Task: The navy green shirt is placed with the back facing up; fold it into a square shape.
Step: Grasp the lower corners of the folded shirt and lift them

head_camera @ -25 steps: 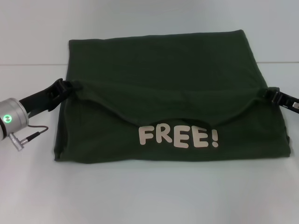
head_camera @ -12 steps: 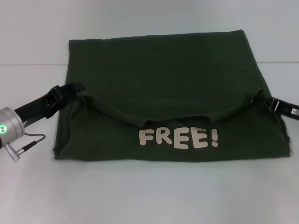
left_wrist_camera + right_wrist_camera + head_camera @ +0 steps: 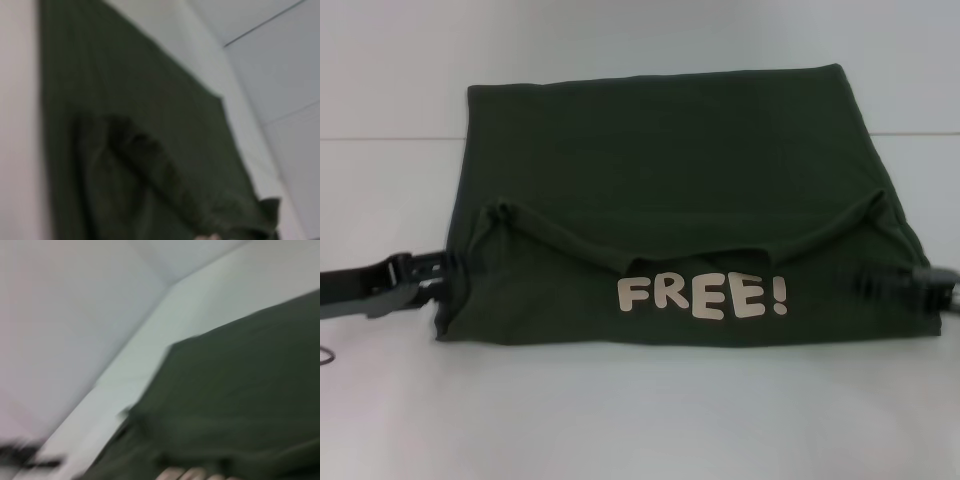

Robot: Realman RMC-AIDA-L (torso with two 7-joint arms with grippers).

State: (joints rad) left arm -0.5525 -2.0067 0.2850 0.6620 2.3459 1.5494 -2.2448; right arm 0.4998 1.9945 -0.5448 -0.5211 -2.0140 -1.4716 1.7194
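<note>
The navy green shirt (image 3: 660,150) lies flat on the white table, its near part folded over so the pale "FREE!" lettering (image 3: 702,295) faces up. The folded edge sags in a curve just behind the lettering. My left gripper (image 3: 432,270) sits low at the shirt's left edge, near the front corner, open, and holds no cloth that I can see. My right gripper (image 3: 880,285) is a dark blur over the shirt's right edge beside the lettering. The wrist views show the shirt (image 3: 125,125) (image 3: 240,390) close up as green cloth, with none of their own fingers.
The white table (image 3: 620,420) stretches around the shirt on all sides. A thin seam line (image 3: 390,138) crosses it under the far part of the shirt. A grey cable loop (image 3: 326,355) shows at the far left.
Both grippers have let go of the folded edge's corners and moved toward the near side, along the shirt's sides. The folded edge now rests on the shirt.
</note>
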